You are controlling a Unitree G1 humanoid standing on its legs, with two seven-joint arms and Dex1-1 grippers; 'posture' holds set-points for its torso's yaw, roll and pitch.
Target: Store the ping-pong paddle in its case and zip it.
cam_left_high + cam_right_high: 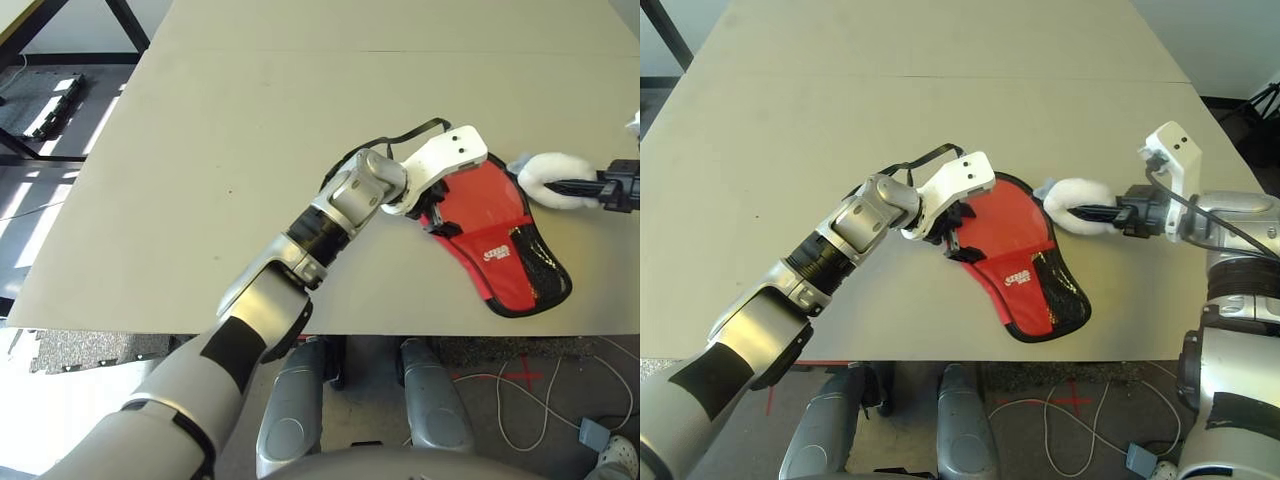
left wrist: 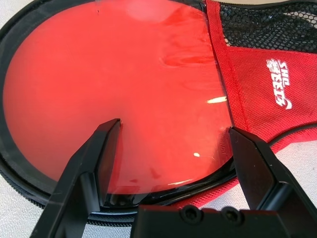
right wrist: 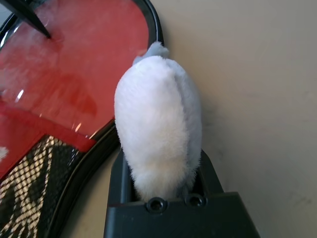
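Note:
The case (image 1: 1035, 290) lies flat near the table's front edge, red face and black mesh pocket up. Its round end is covered by a clear plastic window, and the ping-pong paddle's (image 2: 124, 74) shiny red face lies inside, ringed by the black trim. The handle is hidden under the red fabric. My left gripper (image 2: 174, 128) is open and reaches down over the paddle's face at the case's left edge, fingers apart just above the plastic. My right gripper (image 1: 1100, 213) is shut on a white fluffy ball (image 3: 158, 124) that sits against the case's right rim.
The case's black strap loop (image 1: 910, 160) lies on the beige table (image 1: 940, 80) behind my left wrist. The table's front edge runs just below the case's narrow end. Cables lie on the floor beyond that edge.

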